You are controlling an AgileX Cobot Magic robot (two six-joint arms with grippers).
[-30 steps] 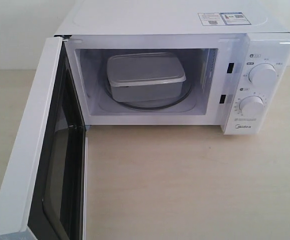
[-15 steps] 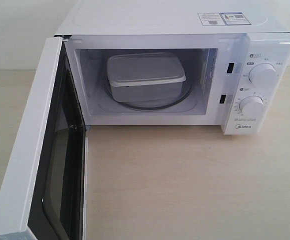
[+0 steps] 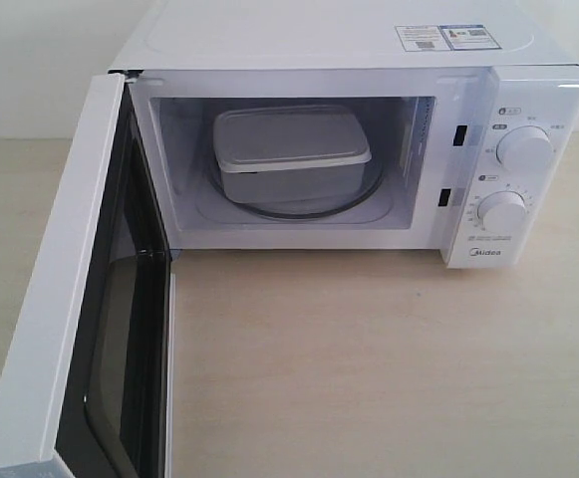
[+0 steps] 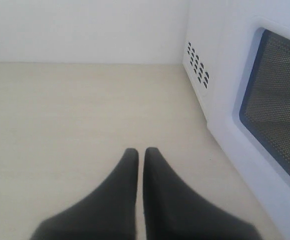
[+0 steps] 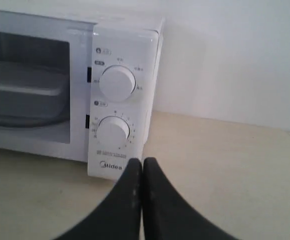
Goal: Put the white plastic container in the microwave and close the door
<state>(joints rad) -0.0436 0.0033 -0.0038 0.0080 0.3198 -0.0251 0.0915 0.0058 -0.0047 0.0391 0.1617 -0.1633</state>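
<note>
The microwave (image 3: 319,40) is sitting at the far edge of the worktop (image 3: 369,368), its door (image 3: 55,299) standing wide open toward the near left corner. Inside, the white plastic container (image 3: 291,149) is resting on the glass turntable (image 3: 364,194), lidded, translucent and round-cornered. The left gripper (image 4: 141,155) and right gripper (image 5: 142,165) are hanging clenched on nothing.

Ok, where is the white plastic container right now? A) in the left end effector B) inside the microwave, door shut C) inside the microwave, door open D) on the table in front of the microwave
C: the white plastic container sits on the glass turntable inside the microwave, and the door stands swung wide open.
</note>
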